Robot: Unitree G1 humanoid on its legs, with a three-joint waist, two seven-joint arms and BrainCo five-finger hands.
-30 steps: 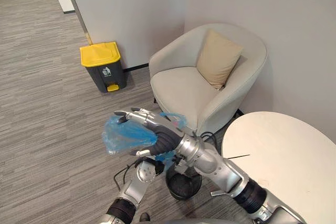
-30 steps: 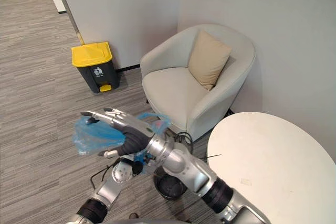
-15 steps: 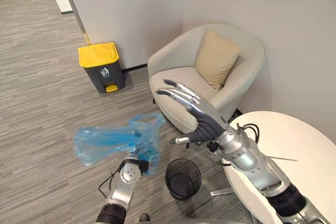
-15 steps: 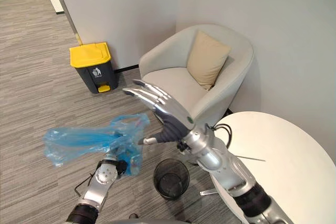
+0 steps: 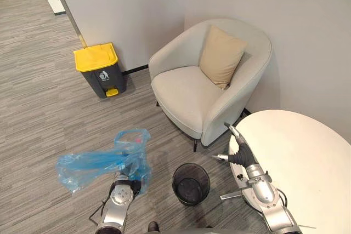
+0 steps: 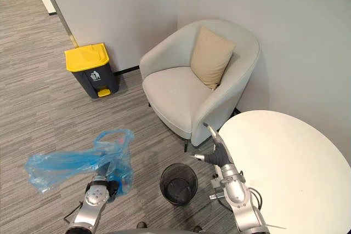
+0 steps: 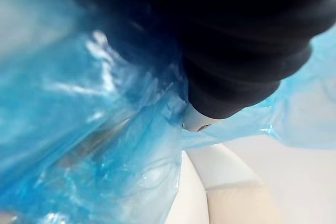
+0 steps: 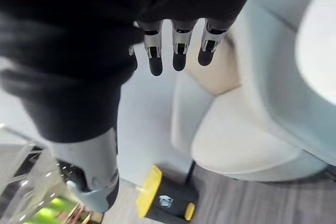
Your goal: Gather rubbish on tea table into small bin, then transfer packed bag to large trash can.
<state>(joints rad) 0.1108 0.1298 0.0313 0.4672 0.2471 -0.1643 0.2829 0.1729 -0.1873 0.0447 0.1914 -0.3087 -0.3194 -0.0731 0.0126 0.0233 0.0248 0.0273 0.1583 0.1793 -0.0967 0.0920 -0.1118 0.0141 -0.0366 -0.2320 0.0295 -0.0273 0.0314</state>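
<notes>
A crumpled blue plastic bag (image 5: 98, 164) hangs above the floor at the lower left, stretched out to the left with a loop standing up. My left hand (image 7: 236, 51) is shut on its bunched part, and the plastic (image 7: 94, 129) wraps round the hand and hides the fingers. The small black mesh bin (image 5: 191, 183) stands on the floor just right of the bag. My right hand (image 5: 239, 154) is open with straight fingers (image 8: 178, 56), low beside the edge of the round white tea table (image 5: 307, 157). The large trash can (image 5: 97, 69), dark with a yellow lid, stands against the far wall.
A beige armchair (image 5: 186, 89) with a tan cushion (image 5: 221, 56) fills the corner behind the small bin. Grey carpet floor (image 5: 44, 119) lies open between the bag and the large trash can.
My right hand has let go of the bag, swung right and dropped beside the table edge. The bag has spread out to the left in my left hand. The camera has shifted a little.
</notes>
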